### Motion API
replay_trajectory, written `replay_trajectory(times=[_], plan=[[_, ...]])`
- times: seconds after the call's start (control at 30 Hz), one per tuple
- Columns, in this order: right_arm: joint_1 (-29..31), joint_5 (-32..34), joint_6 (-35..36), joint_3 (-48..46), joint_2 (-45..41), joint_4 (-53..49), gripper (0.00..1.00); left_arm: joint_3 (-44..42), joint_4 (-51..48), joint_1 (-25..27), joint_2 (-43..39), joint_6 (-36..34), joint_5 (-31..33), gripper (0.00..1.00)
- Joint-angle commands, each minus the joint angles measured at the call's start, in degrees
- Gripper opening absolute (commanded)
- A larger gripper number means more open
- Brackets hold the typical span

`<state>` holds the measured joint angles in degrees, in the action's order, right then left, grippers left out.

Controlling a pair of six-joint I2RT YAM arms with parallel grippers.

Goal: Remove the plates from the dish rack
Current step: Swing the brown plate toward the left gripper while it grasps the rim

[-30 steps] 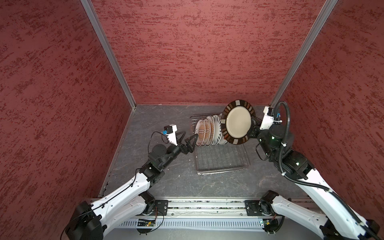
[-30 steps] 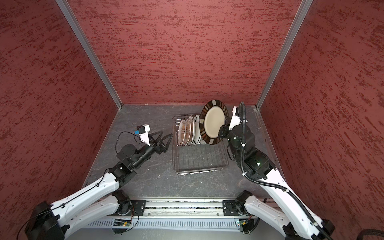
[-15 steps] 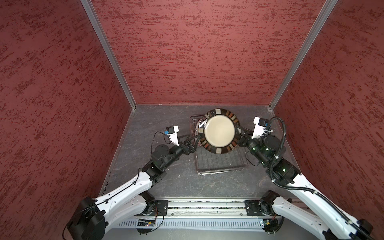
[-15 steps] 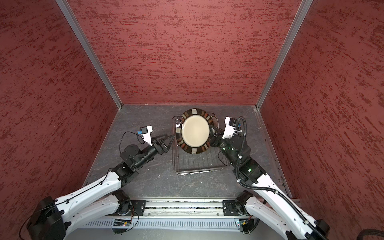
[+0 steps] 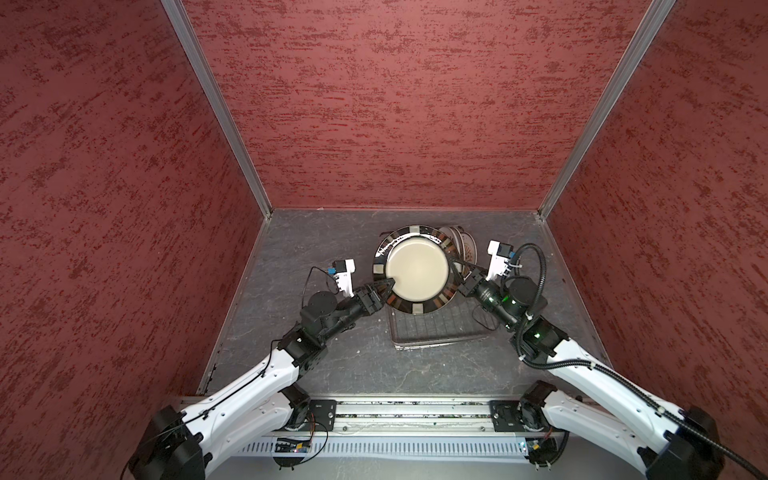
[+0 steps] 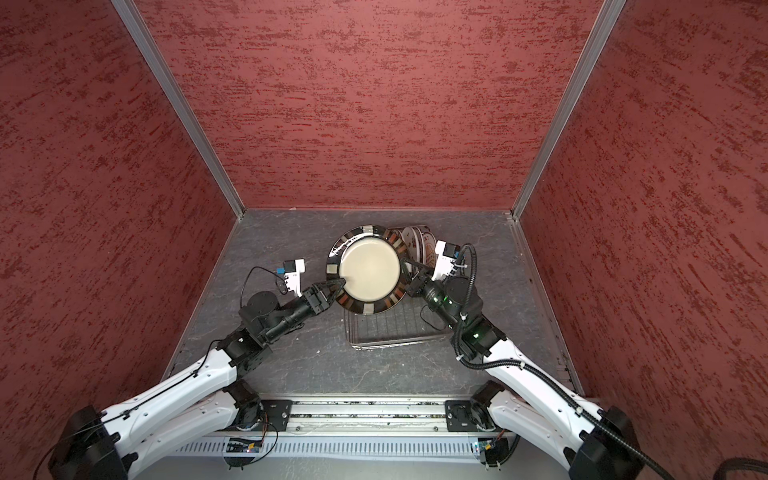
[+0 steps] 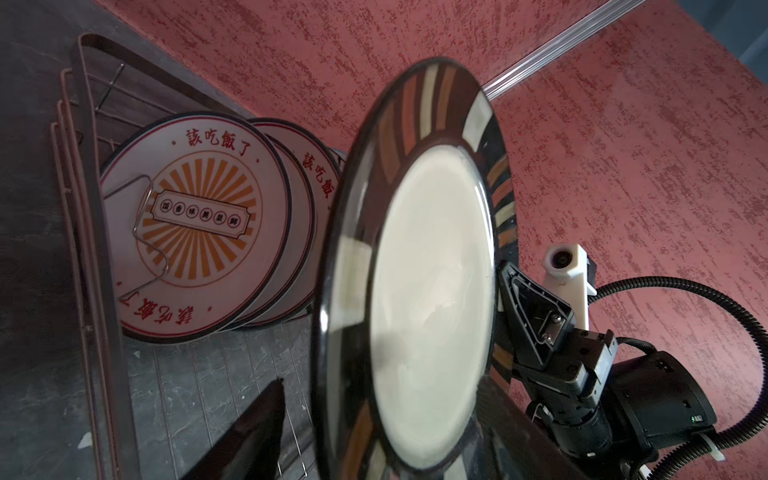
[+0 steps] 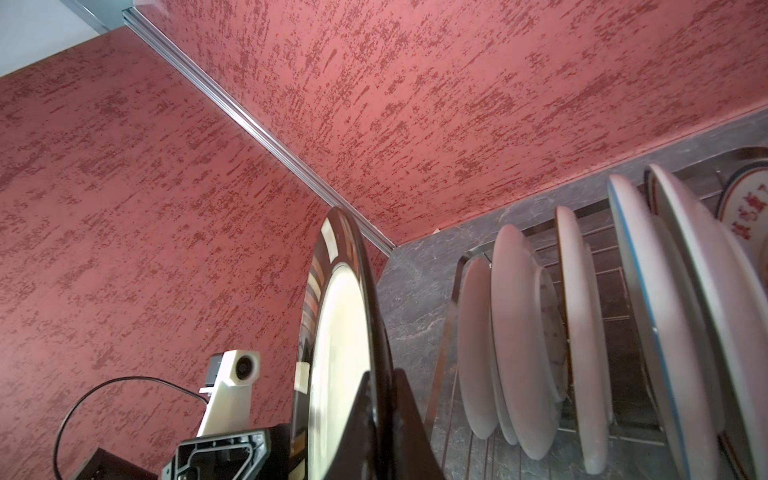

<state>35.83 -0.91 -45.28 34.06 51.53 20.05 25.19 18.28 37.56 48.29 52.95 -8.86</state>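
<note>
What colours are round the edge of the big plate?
Black with orange, brown and cream stripes on the big round plate; best in the left wrist view.

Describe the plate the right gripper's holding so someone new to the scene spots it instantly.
Find the wire dish rack between the two arms. Over its far end the right gripper holds a plate by the rim, facing the top camera. Unlike the white plates standing in the rack behind, it has a cream centre and dark radially striped border.

1 striped plate above dish rack
</note>
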Motion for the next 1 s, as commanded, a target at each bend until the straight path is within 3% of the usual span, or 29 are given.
replay_trajectory(times=[0.0, 0.13, 0.33, 0.5, 0.7, 0.97], plan=[[-0.28, 1.16, -4.00, 1.40, -2.26, 14.03, 0.00, -0.02, -4.06, -0.51, -2.59, -0.30, 2.61, 0.82], [-0.33, -1.28, -5.80, 1.07, -0.22, 16.33, 0.00, -0.03, 0.19, -1.50, -1.16, 0.19, -1.06, 0.77], [-0.33, -0.93, -7.40, -0.21, 1.77, 18.42, 0.00, -0.36, 5.69, -1.70, 1.09, 3.39, -3.45, 0.52], [-0.41, -1.38, -8.14, -0.82, 2.61, 19.66, 0.00, -1.33, 8.61, -1.79, 1.40, 4.83, -3.60, 0.46], [-0.41, -2.10, -8.79, -1.20, 3.90, 20.73, 0.00, -0.92, 8.61, -1.62, 2.75, 5.15, -4.34, 0.29], [-0.50, -2.78, -8.97, -1.54, 5.32, 20.91, 0.00, -0.25, 8.61, -1.53, 3.58, 5.30, -5.25, 0.18]])
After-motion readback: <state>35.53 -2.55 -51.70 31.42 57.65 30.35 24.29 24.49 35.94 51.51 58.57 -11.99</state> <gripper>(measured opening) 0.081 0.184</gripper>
